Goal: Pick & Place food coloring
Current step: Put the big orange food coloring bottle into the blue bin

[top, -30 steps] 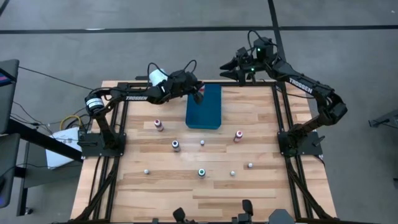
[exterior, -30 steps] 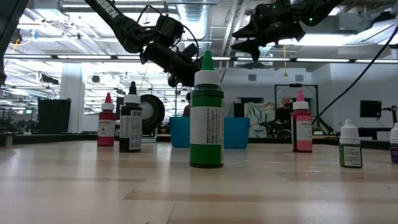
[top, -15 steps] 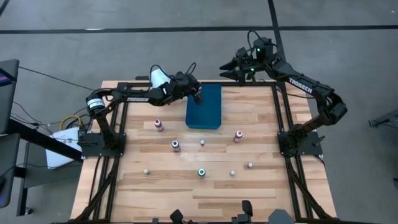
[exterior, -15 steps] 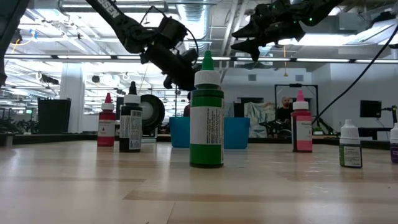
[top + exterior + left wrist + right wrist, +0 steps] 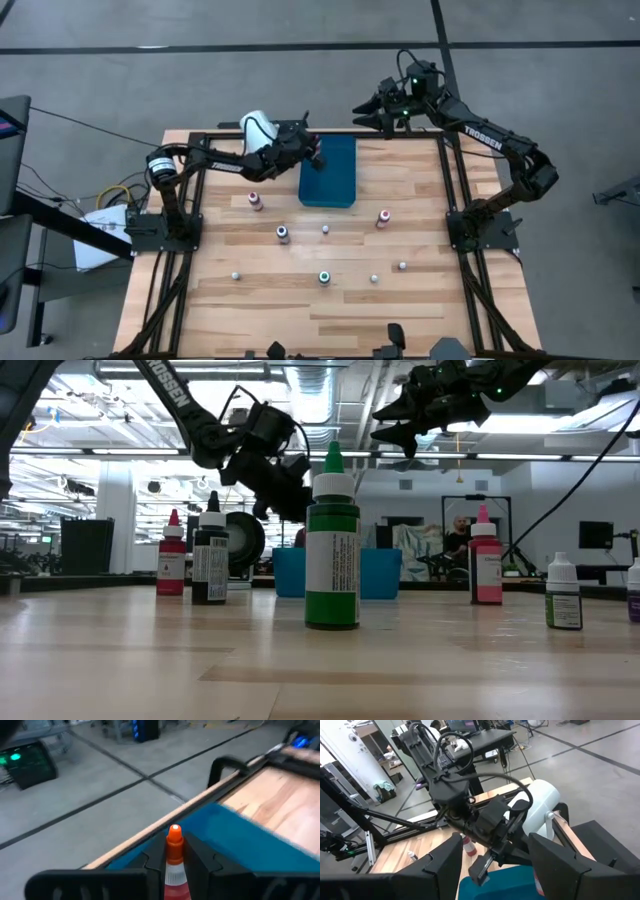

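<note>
Orange-tipped food coloring bottle (image 5: 173, 862) clamped in left pincer (image 5: 317, 157), tip pointing forward beyond fingers.

a flat blue tray (image 5: 330, 175) lies at the far middle of the wooden table (image 5: 260, 290). a large white cylinder (image 5: 256, 128) stands just beside the tray's far left corner. a person (image 5: 457, 536) shows in the room behind.

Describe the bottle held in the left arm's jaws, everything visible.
The small dropper bottle has an orange pointed tip, a white collar and a reddish body, plastic by its look. It lies nearly level, pinched between the shut jaws of the left gripper, which touch its sides. It hangs over the blue tray's left edge, clear of its floor.
</note>
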Robot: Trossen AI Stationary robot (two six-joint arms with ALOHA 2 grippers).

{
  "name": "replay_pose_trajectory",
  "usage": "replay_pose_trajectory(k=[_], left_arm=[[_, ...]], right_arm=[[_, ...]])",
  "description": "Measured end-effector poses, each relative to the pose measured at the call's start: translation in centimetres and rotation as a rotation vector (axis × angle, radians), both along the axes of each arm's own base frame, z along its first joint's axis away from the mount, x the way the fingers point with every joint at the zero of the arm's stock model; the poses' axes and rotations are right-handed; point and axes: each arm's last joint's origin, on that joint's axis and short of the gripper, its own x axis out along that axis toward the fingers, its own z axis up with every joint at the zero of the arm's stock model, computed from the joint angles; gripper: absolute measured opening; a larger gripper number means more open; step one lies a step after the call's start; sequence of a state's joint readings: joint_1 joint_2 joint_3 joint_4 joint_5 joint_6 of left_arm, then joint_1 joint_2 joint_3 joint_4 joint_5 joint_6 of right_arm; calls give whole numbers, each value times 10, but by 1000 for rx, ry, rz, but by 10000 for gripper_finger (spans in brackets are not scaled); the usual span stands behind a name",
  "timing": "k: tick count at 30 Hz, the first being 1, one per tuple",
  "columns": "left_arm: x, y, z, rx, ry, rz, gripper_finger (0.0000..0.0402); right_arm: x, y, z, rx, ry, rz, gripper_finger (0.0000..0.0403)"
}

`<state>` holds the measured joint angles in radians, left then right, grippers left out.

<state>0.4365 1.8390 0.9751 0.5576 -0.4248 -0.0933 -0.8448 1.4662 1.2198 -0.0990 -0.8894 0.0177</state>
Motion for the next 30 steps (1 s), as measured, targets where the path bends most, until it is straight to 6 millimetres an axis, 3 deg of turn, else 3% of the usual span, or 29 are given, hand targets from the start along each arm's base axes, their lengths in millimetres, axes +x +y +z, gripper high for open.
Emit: replay_pose_trajectory(k=[14,20,30], left_arm=[[-3,1,-9,17,37,54,40],[4,4,-25,32,9,51,41],[5,5,-22,67,-11,47,42]], right_arm=[[2,2,0,0,0,7,214],[6,6,0,4,3,25,214],[9,10,-1,10,9,39,214]])
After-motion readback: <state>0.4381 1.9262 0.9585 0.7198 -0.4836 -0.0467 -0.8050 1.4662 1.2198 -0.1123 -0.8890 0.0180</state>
